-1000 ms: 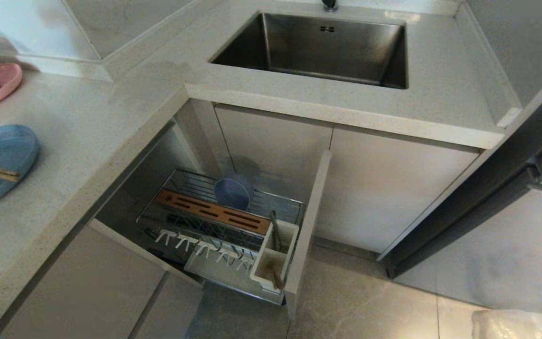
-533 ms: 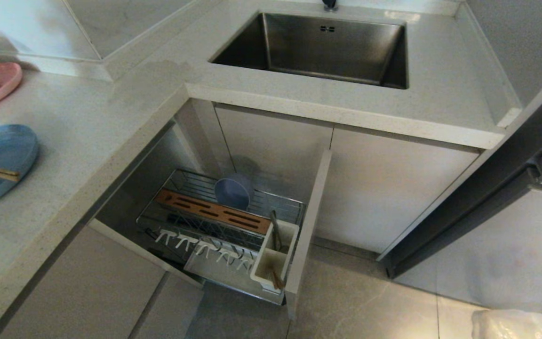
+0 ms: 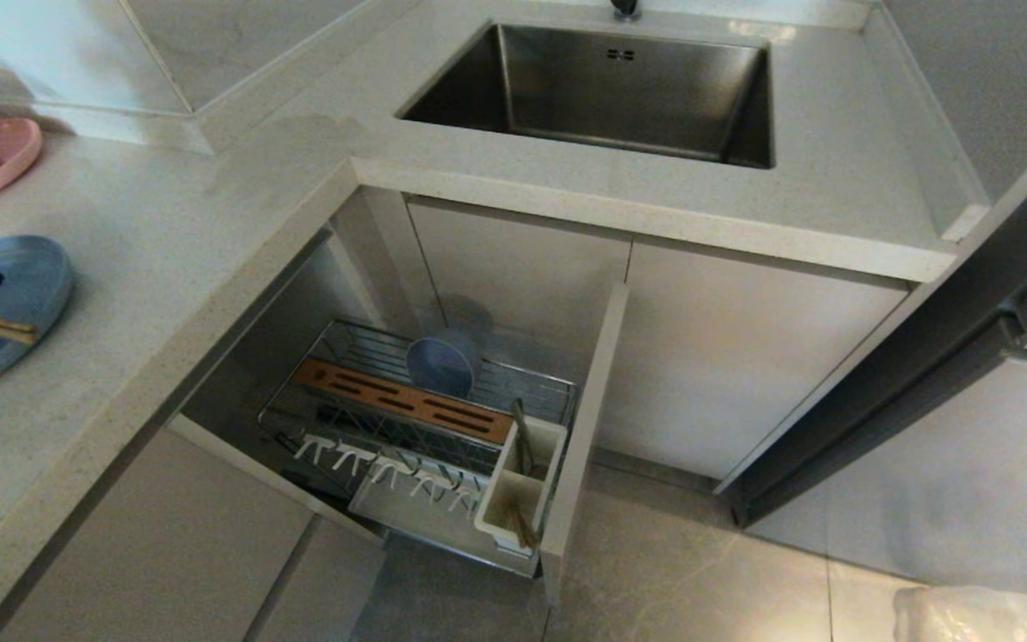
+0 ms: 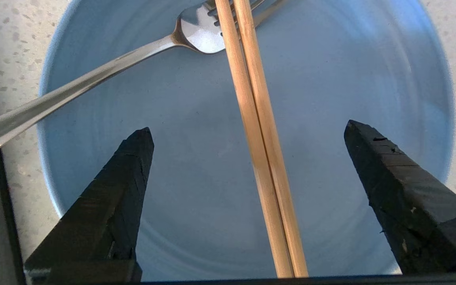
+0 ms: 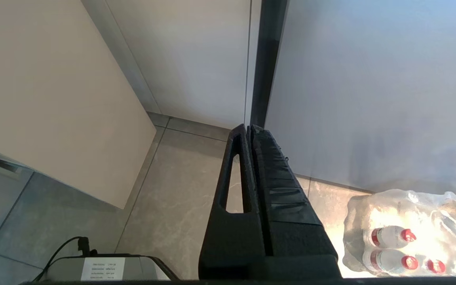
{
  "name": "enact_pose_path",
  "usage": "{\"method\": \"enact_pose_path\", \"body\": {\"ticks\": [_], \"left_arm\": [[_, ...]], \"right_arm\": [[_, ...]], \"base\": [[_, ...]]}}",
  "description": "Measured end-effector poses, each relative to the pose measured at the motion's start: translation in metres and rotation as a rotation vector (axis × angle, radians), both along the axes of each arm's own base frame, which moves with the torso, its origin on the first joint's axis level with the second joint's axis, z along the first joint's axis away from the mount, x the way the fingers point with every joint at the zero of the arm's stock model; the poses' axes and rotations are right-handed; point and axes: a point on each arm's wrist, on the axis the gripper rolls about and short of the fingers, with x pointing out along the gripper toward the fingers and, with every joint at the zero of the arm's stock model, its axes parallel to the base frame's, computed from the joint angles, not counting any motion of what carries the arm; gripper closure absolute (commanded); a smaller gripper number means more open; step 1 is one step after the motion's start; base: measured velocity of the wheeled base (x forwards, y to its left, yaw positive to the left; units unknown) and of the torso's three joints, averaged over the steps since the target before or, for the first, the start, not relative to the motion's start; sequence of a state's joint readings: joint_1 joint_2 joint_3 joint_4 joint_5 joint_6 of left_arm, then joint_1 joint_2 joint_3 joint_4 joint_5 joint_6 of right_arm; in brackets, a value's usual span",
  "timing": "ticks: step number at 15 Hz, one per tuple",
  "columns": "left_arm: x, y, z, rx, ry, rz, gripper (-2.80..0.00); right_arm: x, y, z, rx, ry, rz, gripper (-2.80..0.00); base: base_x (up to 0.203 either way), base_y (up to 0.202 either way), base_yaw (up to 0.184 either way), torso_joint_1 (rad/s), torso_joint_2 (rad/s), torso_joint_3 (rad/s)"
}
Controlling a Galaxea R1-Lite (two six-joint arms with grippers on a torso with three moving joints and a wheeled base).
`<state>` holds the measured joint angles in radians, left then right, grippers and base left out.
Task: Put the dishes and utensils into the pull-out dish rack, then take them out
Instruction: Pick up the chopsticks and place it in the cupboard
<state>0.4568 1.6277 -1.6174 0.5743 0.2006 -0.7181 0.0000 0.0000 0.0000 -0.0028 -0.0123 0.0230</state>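
- My left gripper [image 4: 247, 130] has spread wide, ready to grasp, hanging over the chopsticks [image 4: 259, 158] on the plate [image 4: 331, 99].
- Judged: chopsticks not yet picked up — grasping them next.

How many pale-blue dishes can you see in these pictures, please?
2. The pale-blue plate lies on the countertop at the far left, under the left gripper. The small blue bowl stands in the pull-out dish rack.

Two chopsticks [image 4: 261, 158] and one fork [image 4: 93, 79] are lying on one pale-blue plate [image 4: 350, 79] beneath the spread left gripper [image 4: 247, 130].
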Motion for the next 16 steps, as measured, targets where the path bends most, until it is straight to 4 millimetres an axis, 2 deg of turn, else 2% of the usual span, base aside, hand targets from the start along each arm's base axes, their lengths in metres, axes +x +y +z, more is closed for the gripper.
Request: {"method": "enact_pose_path", "body": {"ticks": [14,15,16], "left_arm": [[0.0056,0.0054,-0.0079,-0.014,0.023,0.003,-2.8],[0.0055,0.0054,-0.008,-0.014,0.023,0.003,0.0],[0.0054,0.0055,-0.0081,-0.014,0.025,0.003,0.0]], "right_arm": [[0.0,0.0,0.0,0.0,0.0,0.0,0.0],[0.0,0.0,0.0,0.0,0.0,0.0,0.0],[0.0,0.0,0.0,0.0,0.0,0.0,0.0]], "base": [[0.0,0.0,0.0,0.0,0.0,0.0],[0.0,0.0,0.0,0.0,0.0,0.0],[0.0,0.0,0.0,0.0,0.0,0.0]]}}
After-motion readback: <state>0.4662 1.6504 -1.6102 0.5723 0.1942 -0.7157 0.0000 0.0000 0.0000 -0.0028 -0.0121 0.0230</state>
